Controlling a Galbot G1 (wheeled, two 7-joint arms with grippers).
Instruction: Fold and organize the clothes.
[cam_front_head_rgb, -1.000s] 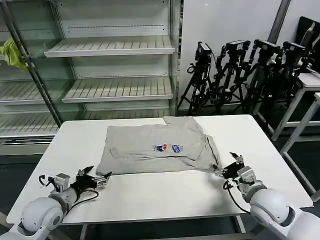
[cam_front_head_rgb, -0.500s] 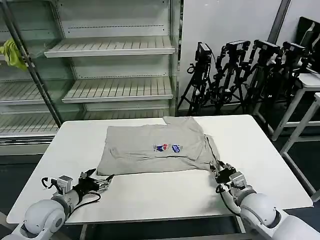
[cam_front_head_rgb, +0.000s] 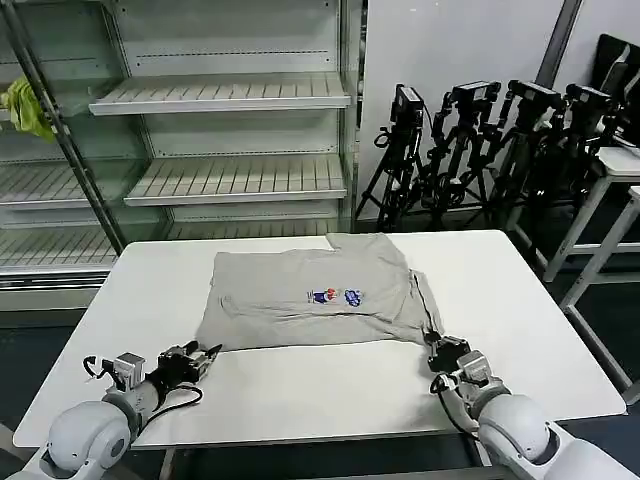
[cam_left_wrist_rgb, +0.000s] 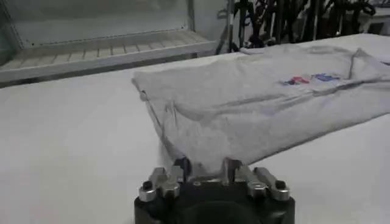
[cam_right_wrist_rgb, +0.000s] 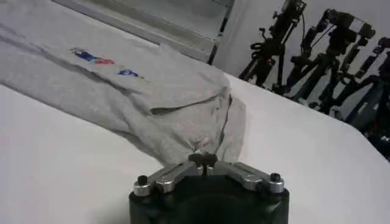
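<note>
Grey shirt (cam_front_head_rgb: 312, 298): your left gripper (cam_front_head_rgb: 205, 357) and right gripper (cam_front_head_rgb: 437, 345) are pinching its near corners; long axis lying along the surface's near edge.

white table (cam_front_head_rgb: 300, 390) | empty metal shelves (cam_front_head_rgb: 220, 95) behind | yellow-green cloth (cam_front_head_rgb: 25, 105) on left shelf | black tripods (cam_front_head_rgb: 480, 150) at right wall

white table (cam_front_head_rgb: 300, 385) | empty metal shelves (cam_front_head_rgb: 220, 95) behind | black tripods (cam_front_head_rgb: 480, 150) by white wall (cam_front_head_rgb: 450, 40)
</note>
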